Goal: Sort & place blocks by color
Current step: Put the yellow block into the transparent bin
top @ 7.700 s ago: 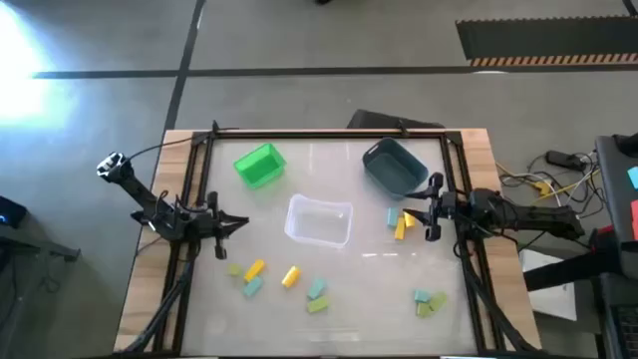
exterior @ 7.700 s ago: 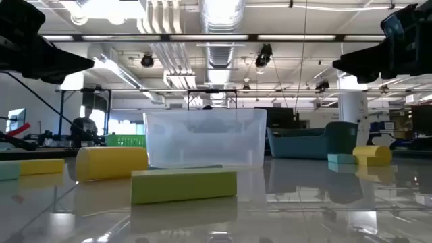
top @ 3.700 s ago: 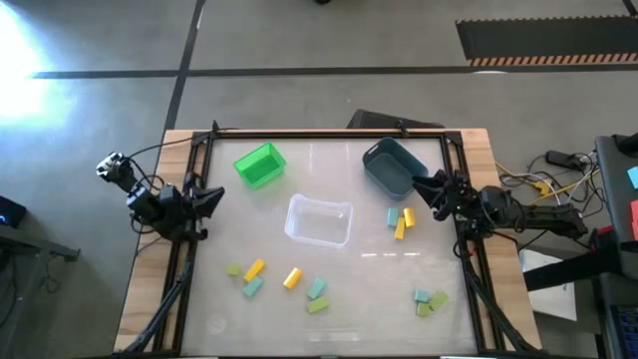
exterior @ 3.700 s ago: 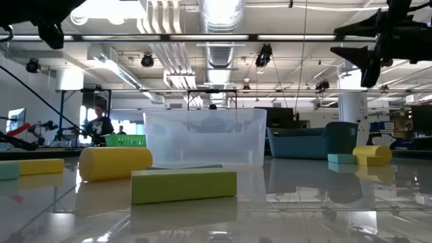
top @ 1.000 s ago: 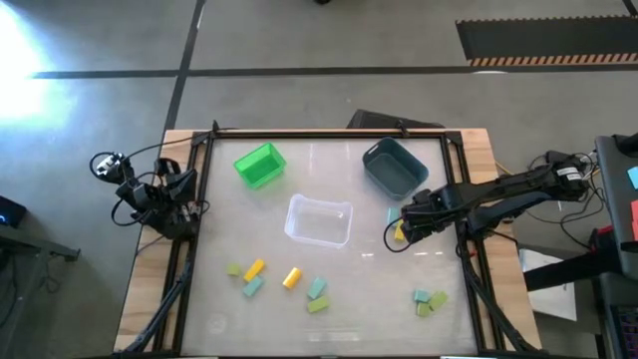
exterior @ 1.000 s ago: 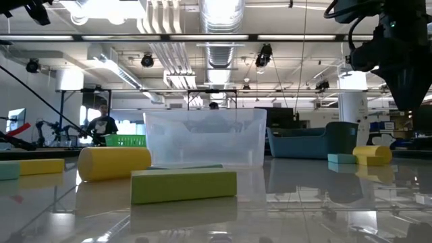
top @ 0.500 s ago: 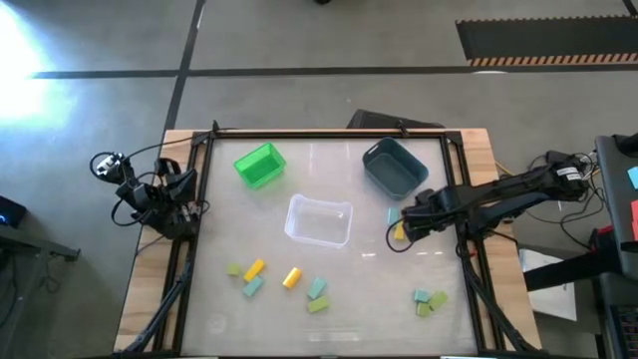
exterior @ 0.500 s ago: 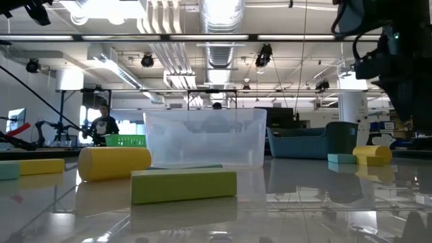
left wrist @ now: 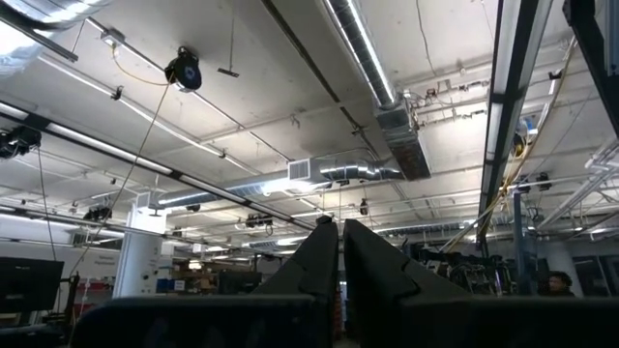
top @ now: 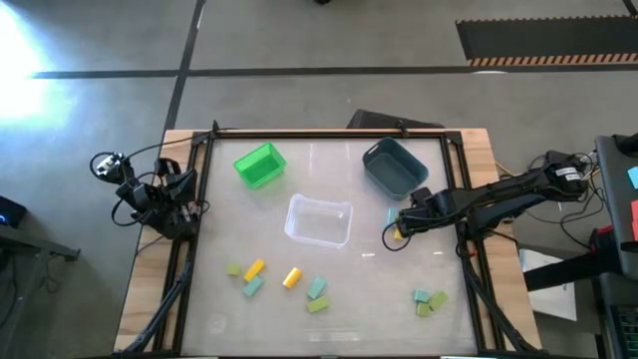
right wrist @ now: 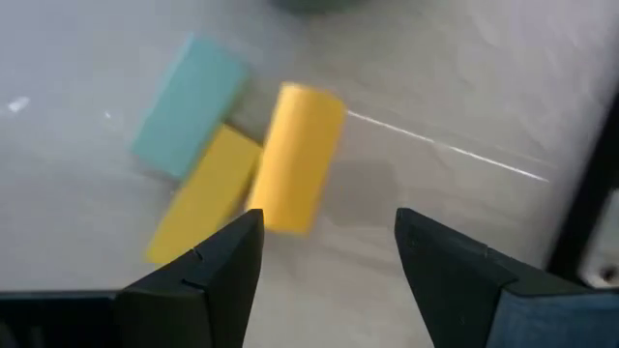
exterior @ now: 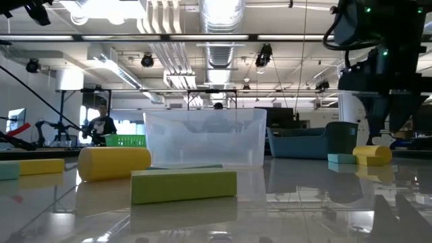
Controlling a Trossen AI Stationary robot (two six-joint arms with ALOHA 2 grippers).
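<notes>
Right gripper (right wrist: 324, 256) is seen low over the small group of blocks by the table's right side, just below the dark blue-grey bin (top: 394, 166); a sec ago it sat a touch further right & higher, so the arm has been eased in toward the clear bin (top: 320, 219). Jaws are partly open, nothing held — they were far narrower a sec ago. In the right wrist view three blocks lie ahead of the fingers: a yellow cylinder block (right wrist: 300, 158), a flat yellow block (right wrist: 205, 193) touching it, & a teal block (right wrist: 187, 91) touching the flat yellow one. None is gripped; the cylinder lies nearest the gap, not between the fingers. From above, most of that group is covered by the gripper, only a sliver of teal & yellow showing. Left gripper (left wrist: 338, 246) is parked off the table's left edge, pointed up at the ceiling, fingers pressed shut on nothing, unchanged from half a sec ago. Rest of the blocks untouched since the earlier frames: yellow, light green & teal pieces near the front, a yellow block (top: 290, 277) among them, plus a teal/green cluster (top: 429, 300) front right. Bright green bin (top: 259, 165) stays back left. All bins look empty from above. Low view: a person (exterior: 102, 124) is seen far back in the room.
</notes>
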